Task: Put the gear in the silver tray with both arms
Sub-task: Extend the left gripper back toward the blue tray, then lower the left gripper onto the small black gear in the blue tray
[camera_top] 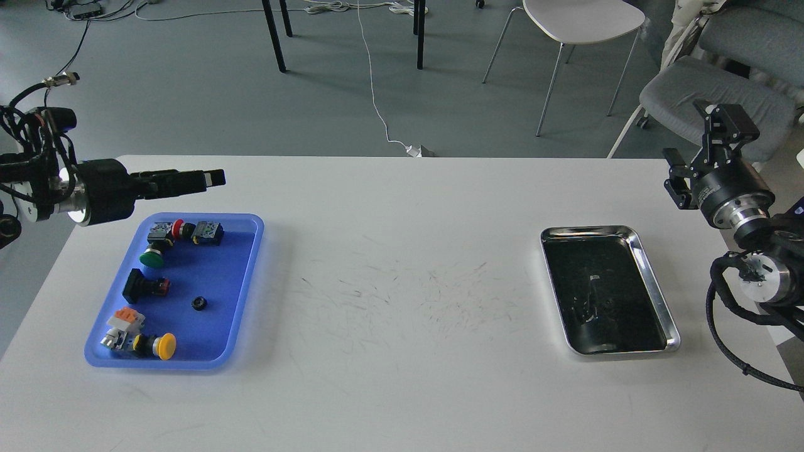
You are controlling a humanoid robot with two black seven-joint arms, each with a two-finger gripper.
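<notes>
Gear (200, 303) in blue tray (242, 295) among push buttons (151, 345), silver tray (653, 279) empty

silver tray (653, 282) is shiny polished metal with a dark mirror-like bottom, blue tray (242, 295) looks like smooth plastic, white table (402, 389) is matt and scuffed

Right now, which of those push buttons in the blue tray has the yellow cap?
The yellow-capped button, at the blue tray's near end beside an orange-and-white part. The others have green, red or black caps.
</notes>
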